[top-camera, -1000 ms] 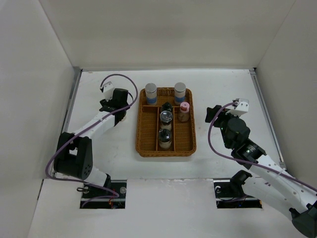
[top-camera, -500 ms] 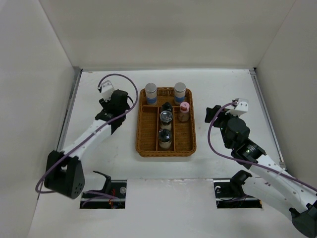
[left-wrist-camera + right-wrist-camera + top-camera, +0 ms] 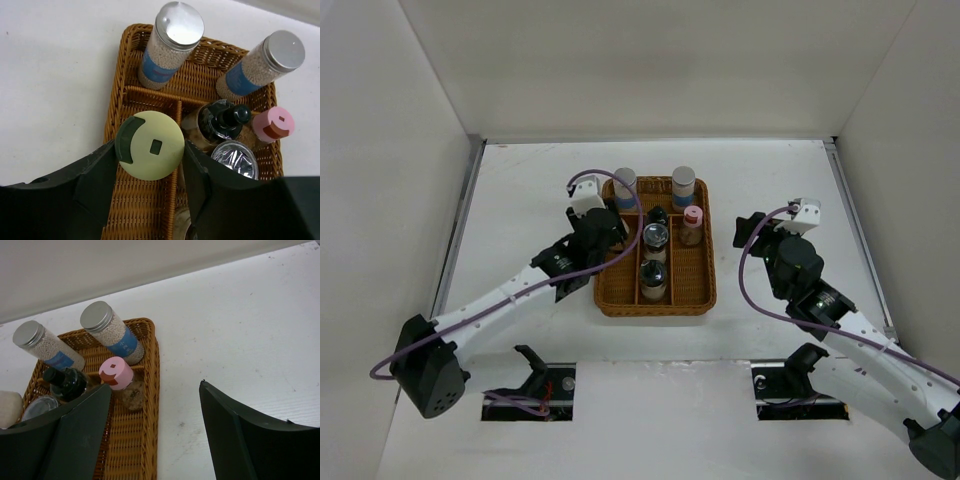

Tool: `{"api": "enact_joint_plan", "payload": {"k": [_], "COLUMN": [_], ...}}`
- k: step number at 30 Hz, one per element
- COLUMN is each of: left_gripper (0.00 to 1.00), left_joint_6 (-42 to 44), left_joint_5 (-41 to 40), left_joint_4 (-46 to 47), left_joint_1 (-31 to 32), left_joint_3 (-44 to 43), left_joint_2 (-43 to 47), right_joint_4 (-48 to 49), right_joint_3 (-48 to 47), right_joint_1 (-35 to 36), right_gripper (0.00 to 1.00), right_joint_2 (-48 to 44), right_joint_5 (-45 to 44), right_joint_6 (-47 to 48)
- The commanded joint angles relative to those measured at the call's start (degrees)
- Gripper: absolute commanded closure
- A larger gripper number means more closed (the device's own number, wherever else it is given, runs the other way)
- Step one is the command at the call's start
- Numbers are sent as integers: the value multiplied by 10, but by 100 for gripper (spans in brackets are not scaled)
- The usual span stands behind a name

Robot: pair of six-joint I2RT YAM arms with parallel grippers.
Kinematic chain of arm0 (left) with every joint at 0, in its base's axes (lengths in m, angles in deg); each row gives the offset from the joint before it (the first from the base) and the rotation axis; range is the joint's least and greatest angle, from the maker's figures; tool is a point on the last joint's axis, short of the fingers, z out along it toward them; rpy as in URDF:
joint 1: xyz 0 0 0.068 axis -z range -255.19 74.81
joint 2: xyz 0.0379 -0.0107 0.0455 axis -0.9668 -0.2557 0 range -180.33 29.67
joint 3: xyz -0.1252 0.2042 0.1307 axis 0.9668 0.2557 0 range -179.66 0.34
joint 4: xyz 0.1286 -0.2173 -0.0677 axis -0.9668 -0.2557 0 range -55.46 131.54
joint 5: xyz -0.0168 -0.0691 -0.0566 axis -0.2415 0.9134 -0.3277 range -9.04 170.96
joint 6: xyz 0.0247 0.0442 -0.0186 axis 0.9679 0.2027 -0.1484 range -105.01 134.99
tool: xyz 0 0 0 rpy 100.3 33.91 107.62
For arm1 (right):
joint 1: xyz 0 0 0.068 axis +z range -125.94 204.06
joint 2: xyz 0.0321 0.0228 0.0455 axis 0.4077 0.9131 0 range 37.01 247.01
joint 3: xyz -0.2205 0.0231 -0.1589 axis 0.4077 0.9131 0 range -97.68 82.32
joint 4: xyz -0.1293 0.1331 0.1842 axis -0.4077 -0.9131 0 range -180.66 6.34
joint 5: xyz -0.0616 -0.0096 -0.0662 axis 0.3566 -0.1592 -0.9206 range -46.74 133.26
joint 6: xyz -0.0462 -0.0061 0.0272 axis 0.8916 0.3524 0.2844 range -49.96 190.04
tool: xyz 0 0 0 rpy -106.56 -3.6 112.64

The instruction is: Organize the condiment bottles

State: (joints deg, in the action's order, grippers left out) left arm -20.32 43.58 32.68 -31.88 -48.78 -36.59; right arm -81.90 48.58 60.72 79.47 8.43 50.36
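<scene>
Shaker with a round cream lid (image 3: pixel 159 131) is pinched in my left pincer (image 3: pixel 150 147), at the centre of the left wrist view, over the left compartment of the brown wicker divided tray (image 3: pixel 145 205). My right pincer (image 3: pixel 155 387) stands spread above the white desk (image 3: pixel 240 330), right of the tray.

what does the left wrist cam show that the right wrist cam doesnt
Only the left wrist: the cream-lidded shaker seen from above, clamped in the left gripper over the tray's left side.
Only the right wrist: the right gripper open with nothing in it, and more of the table right of the tray and of the back wall; the cream shaker is just a sliver at its left edge.
Both: the wicker tray, two silver-lidded jars, the black-topped bottle and the pink-topped shaker.
</scene>
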Motion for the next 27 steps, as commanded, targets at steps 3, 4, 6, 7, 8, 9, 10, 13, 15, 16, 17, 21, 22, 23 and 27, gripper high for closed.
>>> {"api": "enact_joint_plan", "payload": {"k": [3, 4, 6, 7, 8, 9, 10, 13, 15, 16, 17, 21, 22, 23, 27], "left_gripper": [59, 58, 57, 56, 56, 56, 56, 56, 55, 54, 53, 50, 48, 47, 43], "left_joint_6": [18, 18, 18, 17, 17, 18, 19, 20, 22, 24, 28, 39, 39, 40, 43], "left_joint_5": [0, 0, 1, 3, 4, 5, 6, 16, 16, 11, 7, -8, -8, -8, -8], "left_joint_4": [73, 81, 97, 105, 113, 119, 125, 133, 133, 134, 137, 143, 145, 147, 150], "left_joint_1": [9, 9, 2, -1, -5, -10, -13, -24, -22, -20, -18, -23, -24, -23, -27], "left_joint_3": [0, 2, 6, 7, 7, 7, 5, -4, -10, -11, -12, -18, -18, -19, -25], "left_joint_2": [-44, -55, -80, -91, -102, -112, -122, -149, -166, -171, -178, -196, -199, -200, -202], "right_joint_4": [27, 28, 27, 27, 27, 25, 25, 27, 29, 27, 25, 30, 30, 27, 30], "right_joint_3": [-5, -5, -5, -5, -5, -7, -7, -5, -4, -5, -6, -3, -3, -4, -3], "right_joint_1": [-2, -2, -2, -2, -2, -2, -2, -2, -2, -2, -2, -2, -5, -4, -3], "right_gripper": [21, 21, 21, 21, 21, 21, 21, 21, 21, 21, 21, 21, 21, 21, 19], "right_joint_2": [-2, 0, 3, 3, 3, 3, 1, -8, -8, -6, -5, -7, -5, -4, -7], "right_joint_5": [5, 5, 5, 5, 5, 5, 5, 2, 4, 4, 2, 4, 4, 4, 5], "right_joint_6": [0, 0, 0, 0, 0, 1, 2, 4, 4, 4, 4, 2, 1, 1, 0]}}
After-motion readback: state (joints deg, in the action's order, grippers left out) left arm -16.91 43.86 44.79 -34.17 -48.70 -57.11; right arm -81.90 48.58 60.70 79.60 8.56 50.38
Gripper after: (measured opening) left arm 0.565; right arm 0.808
